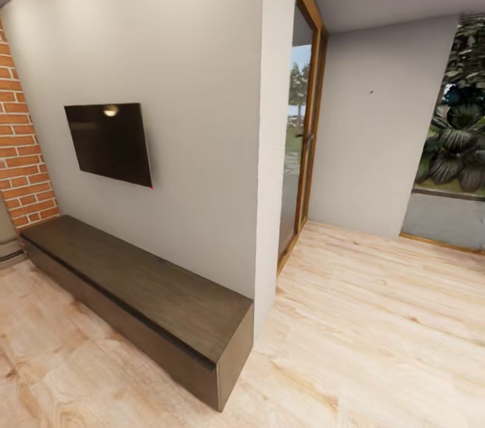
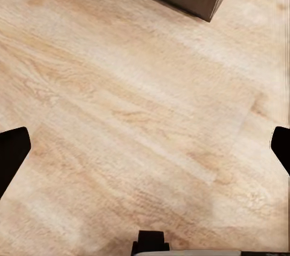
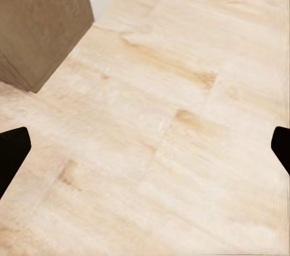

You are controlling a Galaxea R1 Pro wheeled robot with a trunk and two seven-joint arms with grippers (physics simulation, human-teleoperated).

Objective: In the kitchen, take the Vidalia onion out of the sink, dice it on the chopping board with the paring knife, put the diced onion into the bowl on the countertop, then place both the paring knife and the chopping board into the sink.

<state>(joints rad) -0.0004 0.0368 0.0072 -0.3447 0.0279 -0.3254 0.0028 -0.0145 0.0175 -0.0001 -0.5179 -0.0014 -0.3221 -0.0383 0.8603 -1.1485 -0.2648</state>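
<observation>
With both the left gripper [image 2: 145, 141] and right gripper [image 3: 145, 141] spread wide and empty above pale wood floor [image 1: 377, 320] beside a low dark cabinet [image 1: 141, 293], the onion lies somewhere unseen, probably firm, round, slick-skinned, best pinched across its middle.

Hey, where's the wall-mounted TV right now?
In the head view the TV hangs on the grey wall at left, above the long dark wooden bench and just right of the brick wall.
</observation>
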